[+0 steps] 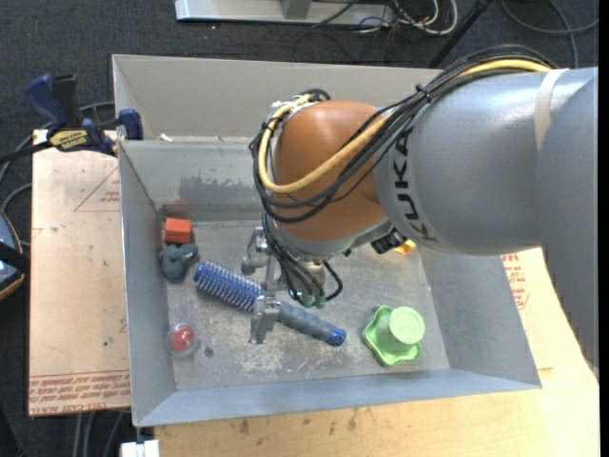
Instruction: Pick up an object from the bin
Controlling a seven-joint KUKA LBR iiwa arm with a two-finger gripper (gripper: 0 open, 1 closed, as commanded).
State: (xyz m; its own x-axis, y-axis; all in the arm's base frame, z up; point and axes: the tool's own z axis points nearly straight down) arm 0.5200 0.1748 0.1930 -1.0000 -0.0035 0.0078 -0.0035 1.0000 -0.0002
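Gripper [258,303] astride the blue brush [228,287], mid-bin; grasp not yet made.

Orange block [177,228] and red ball [181,336] by the left wall, apart from the work. Brush lies slantwise on the floor; pincer spread, one finger each side of its neck. Judgement: close squarely on the neck and lift straight, as the bristle end may tip. Green piece [393,334] to the right, apart.

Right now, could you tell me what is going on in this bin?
The arm's gripper is down in the bin, its fingers apart on either side of a blue brush, near where head meets handle. The brush still lies on the floor, not lifted. An orange block, a grey lump, a red ball and a green cap lie around it.
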